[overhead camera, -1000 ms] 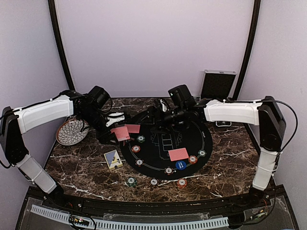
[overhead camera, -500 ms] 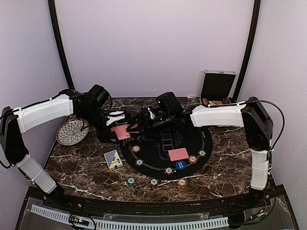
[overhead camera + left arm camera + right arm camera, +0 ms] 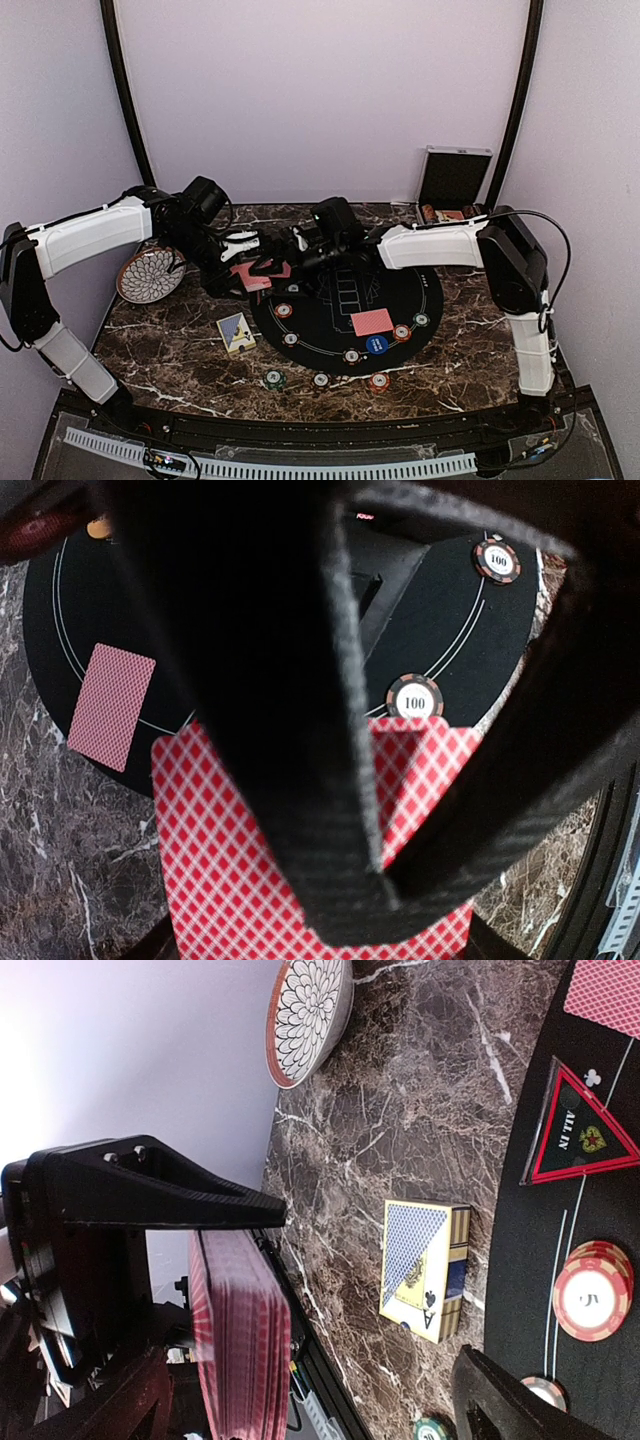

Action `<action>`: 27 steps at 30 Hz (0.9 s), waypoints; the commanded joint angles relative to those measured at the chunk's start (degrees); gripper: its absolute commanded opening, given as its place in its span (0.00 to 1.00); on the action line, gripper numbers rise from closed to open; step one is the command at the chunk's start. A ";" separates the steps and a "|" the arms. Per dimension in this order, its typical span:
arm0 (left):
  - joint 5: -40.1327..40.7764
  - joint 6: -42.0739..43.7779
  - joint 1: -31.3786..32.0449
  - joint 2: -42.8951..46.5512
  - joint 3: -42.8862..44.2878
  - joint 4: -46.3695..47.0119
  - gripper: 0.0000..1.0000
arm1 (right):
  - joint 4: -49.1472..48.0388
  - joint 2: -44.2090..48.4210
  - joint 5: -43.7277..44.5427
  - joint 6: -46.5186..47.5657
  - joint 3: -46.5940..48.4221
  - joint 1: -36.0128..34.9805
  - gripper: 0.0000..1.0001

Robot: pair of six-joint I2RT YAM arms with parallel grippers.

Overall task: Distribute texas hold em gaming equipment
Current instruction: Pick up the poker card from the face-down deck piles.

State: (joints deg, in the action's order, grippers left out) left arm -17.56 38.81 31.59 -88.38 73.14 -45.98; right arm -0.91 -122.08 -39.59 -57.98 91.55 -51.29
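My left gripper is shut on a thick deck of red-backed playing cards, held above the left rim of the black mat. In the left wrist view its fingers clamp the deck. My right gripper is open beside it. In the right wrist view the deck sits edge-on close under one finger, far from the other. Two red cards lie on the mat. Several poker chips ring the mat's near edge, among them a blue chip.
A blue card box lies on the marble left of the mat. The patterned plate sits at the far left under my left arm. The silver case stands open at the back right. An "ALL IN" triangle lies on the mat.
My right arm has swung left across the mat until its open gripper reached the deck. The left arm and the deck have stayed put.
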 commanded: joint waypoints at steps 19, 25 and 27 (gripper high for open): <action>-1.32 0.48 -0.02 2.48 1.84 -2.06 0.00 | -9.99 -6.31 -1.15 -6.37 4.14 -1.57 0.91; -1.24 0.57 0.00 2.81 1.74 -2.08 0.00 | -8.55 -4.32 -0.50 -4.24 0.87 -0.28 0.82; -1.17 0.52 0.04 2.93 1.67 -2.06 0.00 | -8.50 -3.51 -0.56 -3.75 -0.08 0.04 0.78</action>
State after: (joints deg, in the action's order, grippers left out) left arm -17.74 38.81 31.62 -88.36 73.25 -47.66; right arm -10.37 -128.31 -41.10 -63.81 93.95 -52.36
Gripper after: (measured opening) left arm 0.680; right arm 0.812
